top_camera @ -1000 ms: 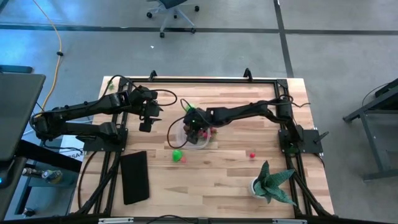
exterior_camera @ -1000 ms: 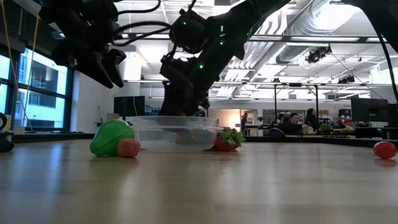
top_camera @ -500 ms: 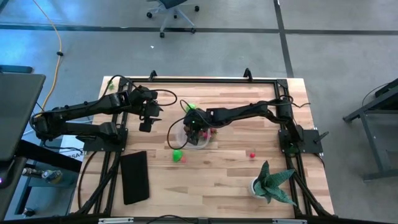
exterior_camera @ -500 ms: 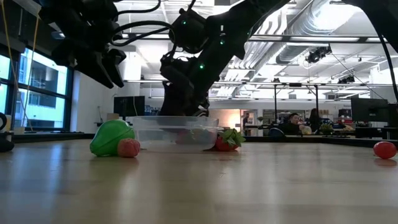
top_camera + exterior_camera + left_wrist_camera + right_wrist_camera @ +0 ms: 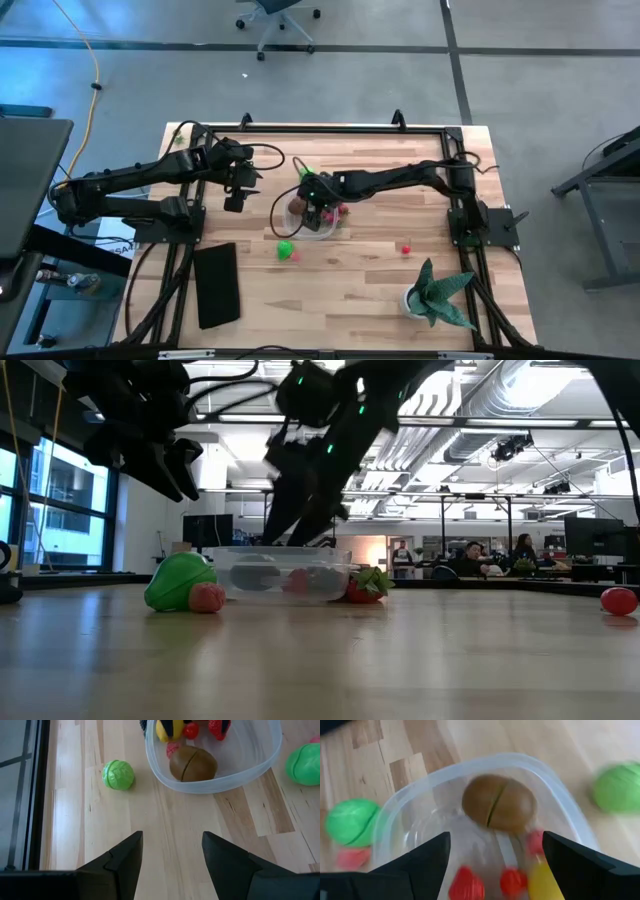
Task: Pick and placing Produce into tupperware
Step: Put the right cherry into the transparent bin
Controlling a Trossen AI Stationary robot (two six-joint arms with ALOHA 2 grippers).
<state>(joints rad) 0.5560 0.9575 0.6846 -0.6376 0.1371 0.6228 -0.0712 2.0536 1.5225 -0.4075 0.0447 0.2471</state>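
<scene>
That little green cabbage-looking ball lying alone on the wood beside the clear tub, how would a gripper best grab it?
Probably from straight above, with the fingers closing across the middle of the green ball. It is round and sits low on bare wood, apart from the tub, so both sides are free. The left gripper, open and hovering near it, looks best placed; the right gripper is open over the tub.

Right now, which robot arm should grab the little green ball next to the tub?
Probably the left. Its open left gripper faces the green ball with bare table between. The right gripper, also open, hangs over the tub.
</scene>
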